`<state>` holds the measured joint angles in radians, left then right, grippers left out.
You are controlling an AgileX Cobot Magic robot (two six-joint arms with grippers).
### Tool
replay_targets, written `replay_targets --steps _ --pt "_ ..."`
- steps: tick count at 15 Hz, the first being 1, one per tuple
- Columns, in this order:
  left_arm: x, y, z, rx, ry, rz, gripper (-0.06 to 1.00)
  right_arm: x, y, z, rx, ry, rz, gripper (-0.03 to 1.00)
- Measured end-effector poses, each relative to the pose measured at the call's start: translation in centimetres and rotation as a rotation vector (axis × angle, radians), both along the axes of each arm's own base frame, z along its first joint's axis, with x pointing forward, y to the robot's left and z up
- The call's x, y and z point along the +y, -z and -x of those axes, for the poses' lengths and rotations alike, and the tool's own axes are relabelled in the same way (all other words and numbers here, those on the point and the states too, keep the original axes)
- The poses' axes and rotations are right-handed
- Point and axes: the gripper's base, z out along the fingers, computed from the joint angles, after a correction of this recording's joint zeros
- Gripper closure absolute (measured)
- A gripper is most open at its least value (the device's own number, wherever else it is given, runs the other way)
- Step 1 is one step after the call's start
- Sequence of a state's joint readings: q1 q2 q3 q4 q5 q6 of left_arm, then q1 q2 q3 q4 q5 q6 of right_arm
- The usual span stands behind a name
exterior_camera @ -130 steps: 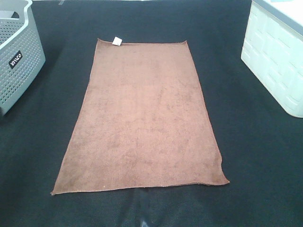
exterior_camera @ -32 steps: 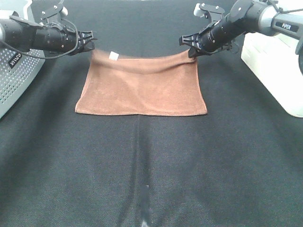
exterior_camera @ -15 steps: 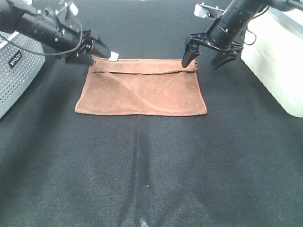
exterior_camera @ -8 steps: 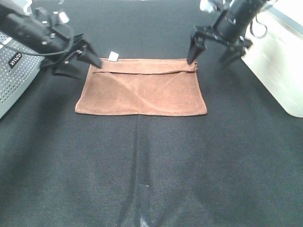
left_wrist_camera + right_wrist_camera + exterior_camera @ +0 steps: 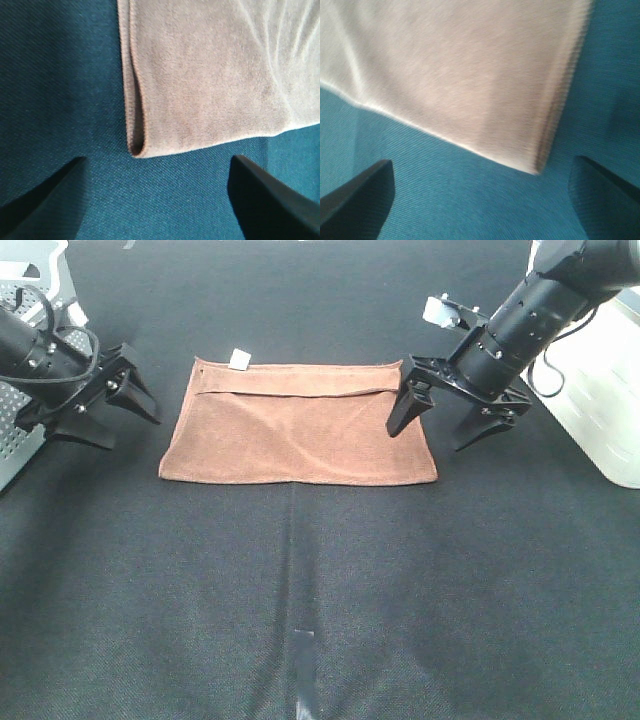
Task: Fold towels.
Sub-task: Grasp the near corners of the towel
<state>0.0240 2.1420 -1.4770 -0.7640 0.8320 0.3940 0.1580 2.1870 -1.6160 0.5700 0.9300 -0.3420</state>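
The tool [image 5: 480, 164], spread wide, frames a towel [image 5: 450, 70] corner.

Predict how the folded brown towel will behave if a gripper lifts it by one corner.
The towel would probably droop and unfold: soft creased cloth, two loose layers. Pushed, it likely bunches rather than slides on the textured black mat.
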Motion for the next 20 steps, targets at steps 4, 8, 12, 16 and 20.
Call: replay_targets --steps 4,8,12,16,20 --pt "-0.8 0.0 -0.5 -0.027 -0.056 -0.016 0.22 0.1 0.2 -0.2 -0.023 0.005 -0.011 0.09" --pt "-1.8 0.0 -1.1 -0.102 -0.085 -0.055 0.22 0.1 1.4 -0.6 -0.028 0.006 -0.005 0.1" --pt "-3.0 3.8 -1.0 -0.02 -0.056 -0.062 0.22 0.3 4.3 -0.8 0.027 0.033 -0.02 0.16" --pt "-5.2 5.4 -0.9 -0.003 -0.051 -0.046 0.35 0.7 5.5 -1.1 0.049 0.079 -0.074 0.4" --pt "-5.5 5.9 -0.7 0.018 -0.038 -0.044 0.91 0.7 6.2 -1.0 0.068 0.09 -0.063 0.88"
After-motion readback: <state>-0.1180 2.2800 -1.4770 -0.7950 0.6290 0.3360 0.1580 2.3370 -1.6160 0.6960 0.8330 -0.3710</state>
